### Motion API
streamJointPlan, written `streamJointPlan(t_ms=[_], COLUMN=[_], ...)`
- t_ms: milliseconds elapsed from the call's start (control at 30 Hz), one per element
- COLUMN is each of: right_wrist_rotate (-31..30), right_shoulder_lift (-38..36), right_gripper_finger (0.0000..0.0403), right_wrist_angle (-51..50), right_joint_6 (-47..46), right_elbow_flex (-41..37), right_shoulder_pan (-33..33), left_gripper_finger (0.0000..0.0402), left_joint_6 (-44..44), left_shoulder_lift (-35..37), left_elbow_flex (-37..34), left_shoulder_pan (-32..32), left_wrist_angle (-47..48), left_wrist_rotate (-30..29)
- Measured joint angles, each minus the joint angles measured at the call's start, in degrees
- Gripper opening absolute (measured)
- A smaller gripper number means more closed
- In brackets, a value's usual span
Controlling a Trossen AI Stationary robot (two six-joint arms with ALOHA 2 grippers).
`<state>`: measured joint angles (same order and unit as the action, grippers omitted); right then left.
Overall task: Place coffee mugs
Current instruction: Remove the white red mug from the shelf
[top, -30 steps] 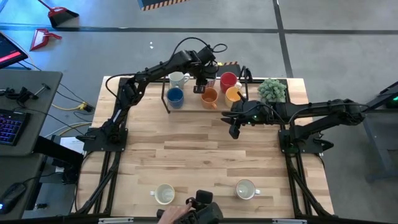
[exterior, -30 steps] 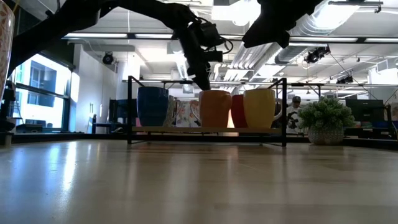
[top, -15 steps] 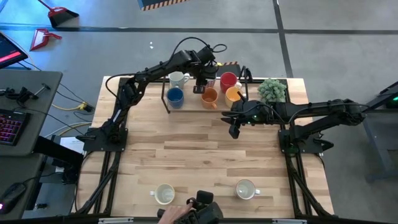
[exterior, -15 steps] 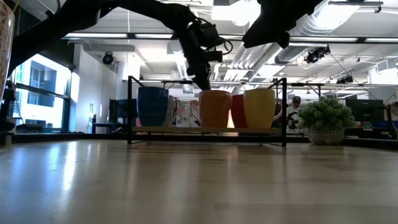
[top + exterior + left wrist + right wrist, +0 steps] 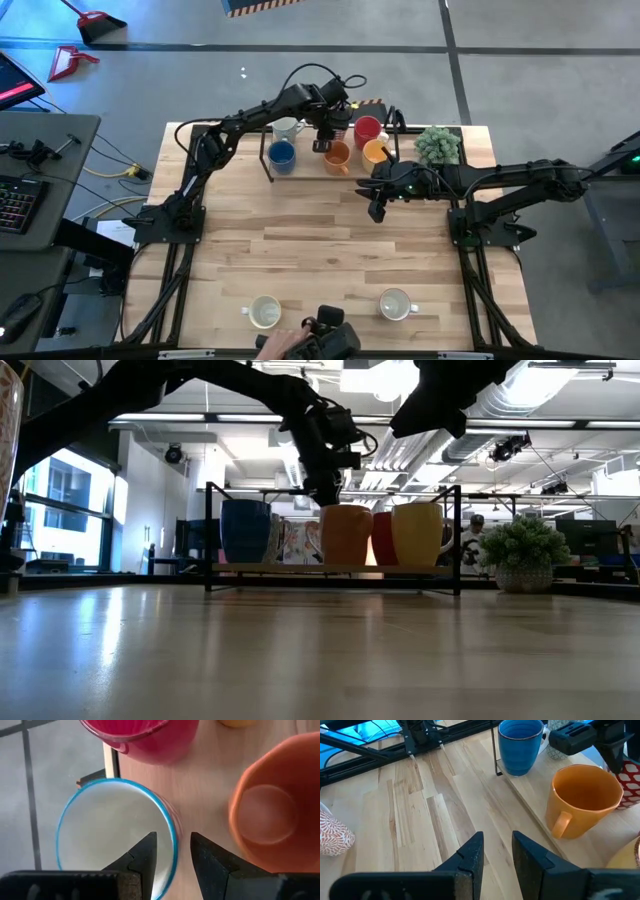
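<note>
A wooden rack (image 5: 330, 165) with a black frame stands at the table's far edge. On it stand a white mug (image 5: 285, 127), a blue mug (image 5: 281, 154), a darker orange mug (image 5: 337, 155), a red mug (image 5: 367, 129) and a yellow-orange mug (image 5: 376, 151). My left gripper (image 5: 172, 851) is open above a white mug with a blue rim (image 5: 100, 835) on the rack, one finger inside its rim and one outside, apart from it. My right gripper (image 5: 377, 208) is open and empty, in front of the rack.
Two white mugs (image 5: 264, 312) (image 5: 395, 304) stand near the table's front edge. A green potted plant (image 5: 437, 145) stands at the far right, beside the rack. A person's hand (image 5: 285, 345) shows at the front edge. Bare wood (image 5: 300, 240) lies mid-table.
My left gripper has shifted a little toward the table's right edge over the rack, and has come down slightly. The mugs stand where they were.
</note>
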<state>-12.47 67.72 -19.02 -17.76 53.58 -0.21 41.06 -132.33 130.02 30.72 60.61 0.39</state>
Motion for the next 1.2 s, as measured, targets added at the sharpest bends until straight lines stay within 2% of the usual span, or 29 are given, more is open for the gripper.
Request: streamJointPlan(t_ms=[633,1067,1200], right_wrist_rotate=[0.0,-1.0,-1.0], right_shoulder_lift=[0.0,0.0,0.0], right_gripper_finger=[0.0081,0.0081,0.0081], right_wrist_angle=[0.0,0.0,0.0], right_joint_6=[-0.2,-0.2,-0.2], right_elbow_flex=[0.0,0.0,0.0], right_shoulder_pan=[0.8,2.2,2.2], left_gripper_finger=[0.0104,0.0012,0.0006], left_joint_6=[0.5,0.6,0.0], left_shoulder_lift=[0.0,0.0,-0.1], left_elbow_flex=[0.0,0.0,0.0], left_shoulder_pan=[0.4,0.4,0.5], left_wrist_angle=[-0.9,-0.5,-0.4], left_wrist_rotate=[0.0,0.2,0.0])
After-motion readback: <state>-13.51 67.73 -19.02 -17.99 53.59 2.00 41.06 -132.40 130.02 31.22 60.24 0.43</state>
